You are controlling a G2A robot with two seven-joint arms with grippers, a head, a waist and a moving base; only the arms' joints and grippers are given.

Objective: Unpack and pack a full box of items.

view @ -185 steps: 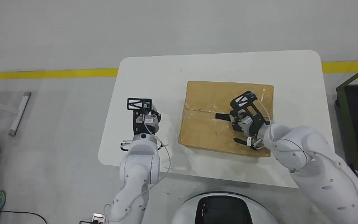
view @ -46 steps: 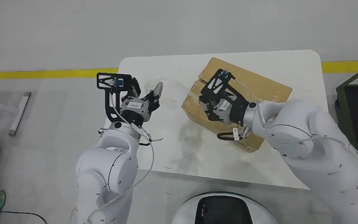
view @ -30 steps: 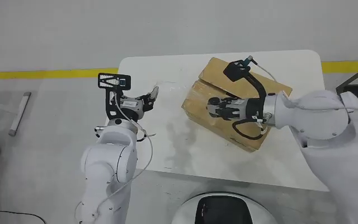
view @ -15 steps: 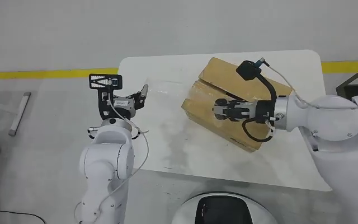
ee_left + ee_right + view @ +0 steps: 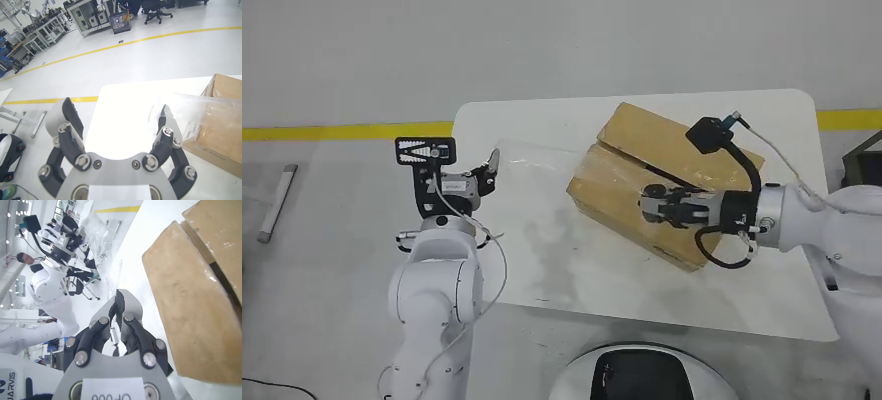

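Stretching over the white table (image 5: 542,250), a strip of clear film (image 5: 542,155) runs from above the cardboard box (image 5: 667,135) toward the left gripper (image 5: 487,165), which hangs by the table's left edge with its jaws wide apart; the film merely clings to one fingertip (image 5: 164,113), not gripped. The box sits askew on the right half of the table, its centre seam showing a dark gap; the right gripper (image 5: 650,196) lies over its top near that seam, jaws pressed together, seemingly pinching the film's other end. To my eye the film is flimsy, light and sticky, apt to wrap round whatever touches it; the box looks stiff and, being full, probably heavy; I'd take hold at a flap's edge along the seam rather than try lifting the whole thing.
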